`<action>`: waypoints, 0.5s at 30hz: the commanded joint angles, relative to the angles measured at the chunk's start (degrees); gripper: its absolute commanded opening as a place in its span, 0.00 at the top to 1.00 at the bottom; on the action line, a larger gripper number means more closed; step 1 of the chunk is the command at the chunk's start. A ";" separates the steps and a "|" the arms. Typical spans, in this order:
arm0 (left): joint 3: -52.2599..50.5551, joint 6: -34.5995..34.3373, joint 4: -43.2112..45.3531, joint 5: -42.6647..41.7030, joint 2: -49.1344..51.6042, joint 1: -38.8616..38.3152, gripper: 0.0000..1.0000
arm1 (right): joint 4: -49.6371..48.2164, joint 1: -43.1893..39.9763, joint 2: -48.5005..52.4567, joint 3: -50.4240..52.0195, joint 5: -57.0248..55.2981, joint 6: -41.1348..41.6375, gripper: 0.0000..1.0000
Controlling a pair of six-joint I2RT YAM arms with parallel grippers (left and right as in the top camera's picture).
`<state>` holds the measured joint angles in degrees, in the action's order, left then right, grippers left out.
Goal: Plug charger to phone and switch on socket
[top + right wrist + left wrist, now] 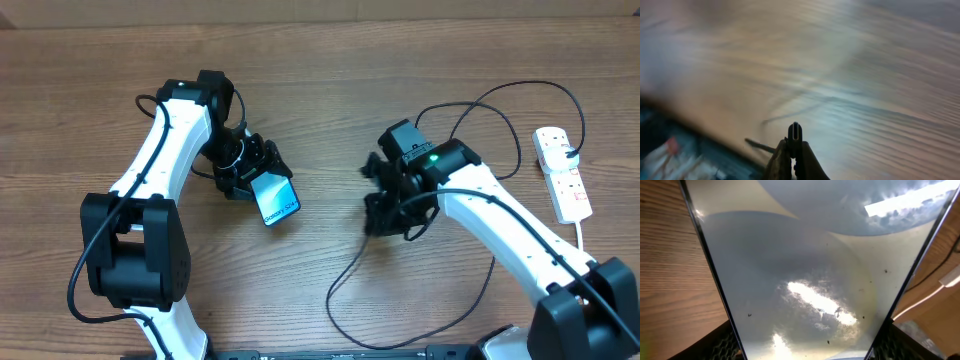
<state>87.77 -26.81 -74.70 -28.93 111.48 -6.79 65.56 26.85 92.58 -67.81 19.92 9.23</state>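
Note:
The phone (279, 200), its blue-and-white screen lit, is tilted above the table, and my left gripper (250, 176) is shut on its upper end. Seen from the left wrist, the phone's glass (810, 265) fills the frame between the two fingers (722, 345). My right gripper (380, 212) is right of the phone and apart from it. It is shut on the charger's connector tip (795, 133), which pokes out past the right gripper (794, 152). The charger cable (347, 272) loops over the table. The socket (562, 172) lies at the far right, with a black plug in it.
The socket's white cord (586, 238) runs down the right side. Black cable loops (520, 88) arc between my right arm and the socket. Both arm bases stand at the near edge. The right wrist view is motion-blurred over wood grain.

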 commanded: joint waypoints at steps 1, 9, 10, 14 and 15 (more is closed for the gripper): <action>0.13 1.09 0.07 1.05 -1.77 -0.37 0.96 | -0.07 -1.99 3.78 0.35 -13.92 8.31 0.96; 0.13 1.09 0.15 1.49 -1.77 -0.37 0.96 | -5.29 -3.76 15.54 0.35 -15.41 10.69 0.96; 0.13 1.09 0.09 1.55 -1.77 -0.37 0.96 | -6.51 -3.85 16.83 0.35 -15.43 11.93 0.96; 0.13 1.09 -0.24 2.21 -1.77 -0.37 0.96 | -9.49 -3.85 18.47 0.35 -15.45 12.26 0.83; 0.13 1.09 -0.28 2.38 -1.77 -0.37 0.96 | -9.81 -3.85 18.47 0.35 -15.65 12.28 0.71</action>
<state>87.77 -26.81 -74.65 -26.92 111.48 -6.79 57.43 23.24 110.10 -67.85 6.42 19.70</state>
